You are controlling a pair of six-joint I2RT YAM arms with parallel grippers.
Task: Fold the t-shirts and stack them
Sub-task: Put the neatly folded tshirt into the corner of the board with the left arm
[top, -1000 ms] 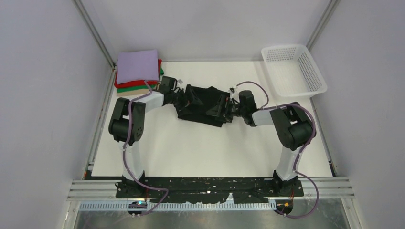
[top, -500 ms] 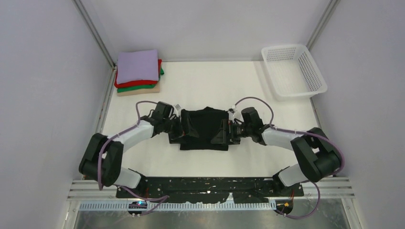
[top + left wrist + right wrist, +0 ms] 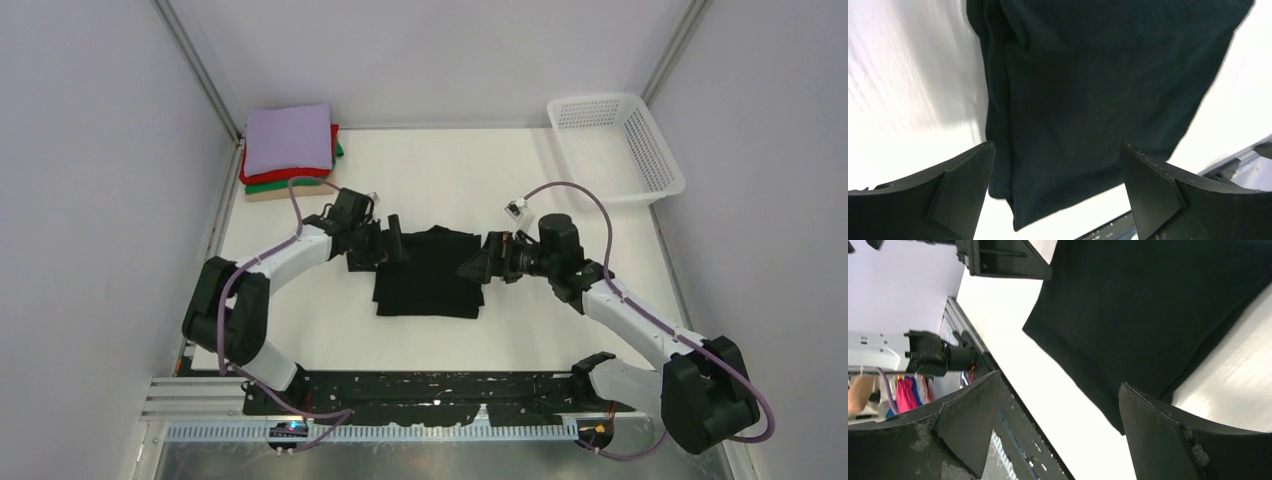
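So the folded black t-shirt (image 3: 428, 288) is lying on the desk (image 3: 440, 170) right between both arms, looking about square from above. The left fingers (image 3: 393, 246) and right fingers (image 3: 478, 267) are hanging wide open by its far corners, gripping nothing. I'm guessing the left is going for it, being nearer the lavender-topped stack (image 3: 288, 140).

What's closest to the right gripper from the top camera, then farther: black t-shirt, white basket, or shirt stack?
1. Black t-shirt, mid-table, just off the open right gripper.
2. White basket, far right corner.
3. Shirt stack, far left corner, farthest.
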